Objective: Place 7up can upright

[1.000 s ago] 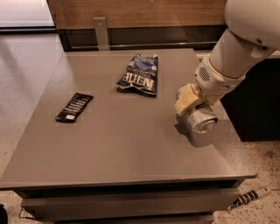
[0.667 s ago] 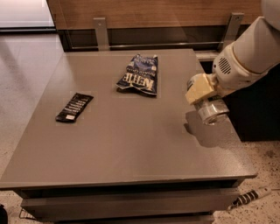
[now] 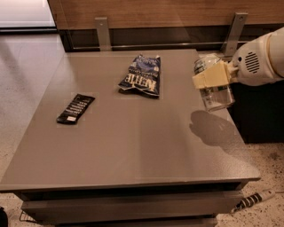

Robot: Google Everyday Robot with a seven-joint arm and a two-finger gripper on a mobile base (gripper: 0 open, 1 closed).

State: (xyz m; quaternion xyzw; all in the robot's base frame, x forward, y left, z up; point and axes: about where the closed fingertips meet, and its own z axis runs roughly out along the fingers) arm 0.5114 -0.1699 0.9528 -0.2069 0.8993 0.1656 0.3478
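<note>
Currently the gripper [image 3: 211, 79] hangs over the right side of the grey table [image 3: 128, 150], at about 2 o'clock from the table's middle. Its fingers are closed around the 7up can [image 3: 218, 96], with one tan finger [image 3: 212, 75] lying across the can's upper half on the side facing the camera. The white arm [image 3: 259, 60] reaches in from the 3 o'clock edge of the view.

The can is clear of the tabletop and not touching it. It stands close to upright, its upper end leaning a little toward 11 o'clock, and its silvery lower part shows below the finger. A dark shadow [image 3: 213, 129] falls on the table beneath it, toward 6 o'clock from the can and near the table's right edge.

A dark blue chip bag [image 3: 141, 76] lies flat at 12 o'clock from the table's middle, well apart from the can. A flat black packet [image 3: 75, 108] lies at 9 o'clock, near the left edge. Behind the table, two metal brackets [image 3: 103, 33] stand against a wooden panel [image 3: 168, 11]. On the floor at 5 o'clock, a cable [image 3: 255, 199] pokes out from under the table.
</note>
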